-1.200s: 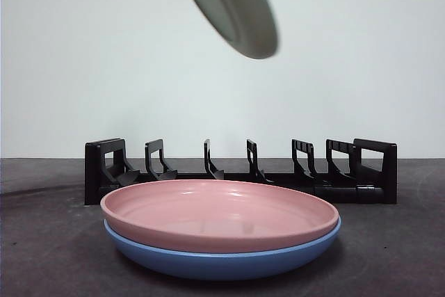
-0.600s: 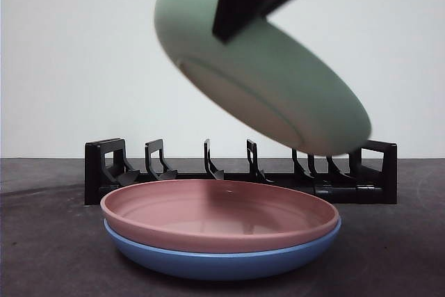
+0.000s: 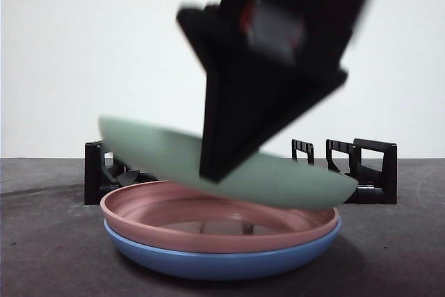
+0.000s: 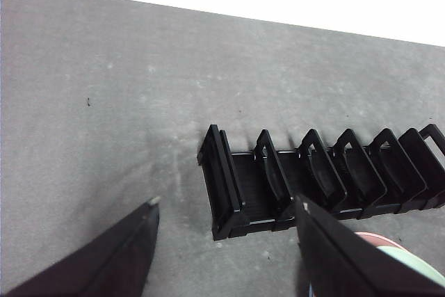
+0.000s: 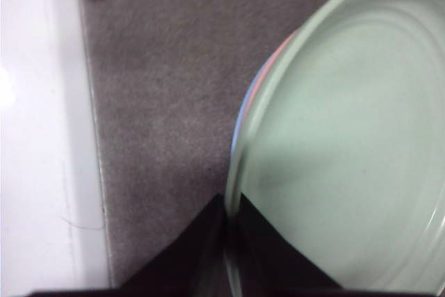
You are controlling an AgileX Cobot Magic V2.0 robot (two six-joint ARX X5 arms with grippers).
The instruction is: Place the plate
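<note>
Rim of the round pale-green plastic plate point(image 5: 348, 151) is pinched by the right gripper point(image 5: 229, 255), tilted just above the pink plate point(image 3: 215, 224) for stacking.

The green plate point(image 3: 292, 180) looks like smooth plastic with a soft satin sheen. The pink plate point(image 3: 174, 224) and blue plate point(image 3: 208, 263) have the same sheen. The rack point(image 4: 278, 186) is matt black plastic; the desk point(image 4: 104, 102) is grey, rough and speckled.
</note>
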